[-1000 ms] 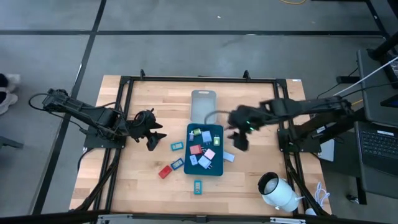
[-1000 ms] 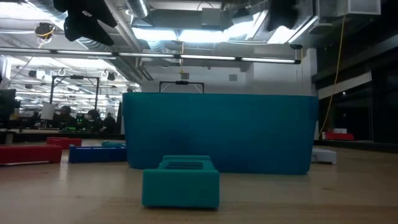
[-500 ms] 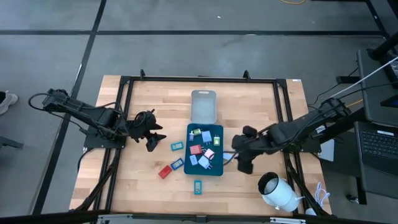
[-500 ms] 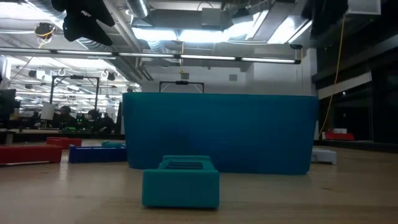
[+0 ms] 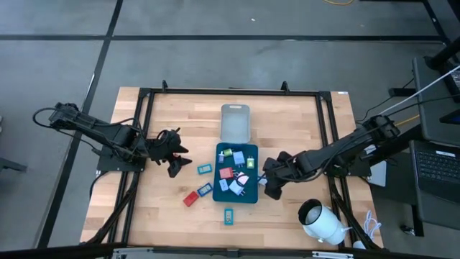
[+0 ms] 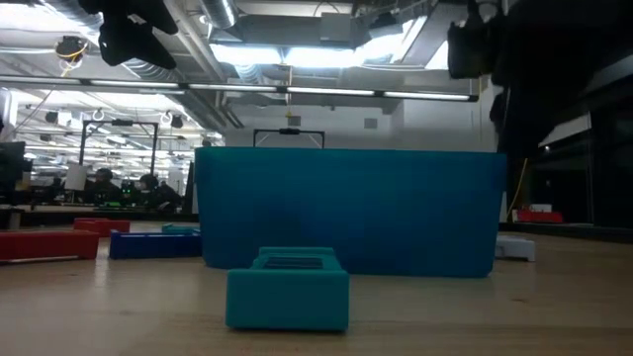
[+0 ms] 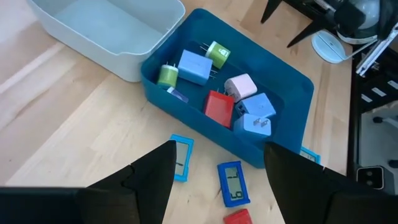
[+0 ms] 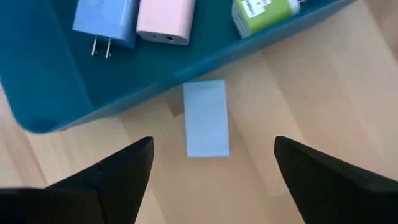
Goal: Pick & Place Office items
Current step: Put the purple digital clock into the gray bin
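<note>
Between the right gripper's spread jaws lies a light-blue item, untouched.

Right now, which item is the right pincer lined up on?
Find the dark-teal rectangular plastic tray mid-table. Just outside its right wall lies a pale blue flat rectangular block, between the open right pincer's fingers. It lies right of the tray.

A lab: exposed ceiling ducts, distant workbenches.

A grey concrete floor surrounds the table, with ceiling strip lights overhead.
</note>
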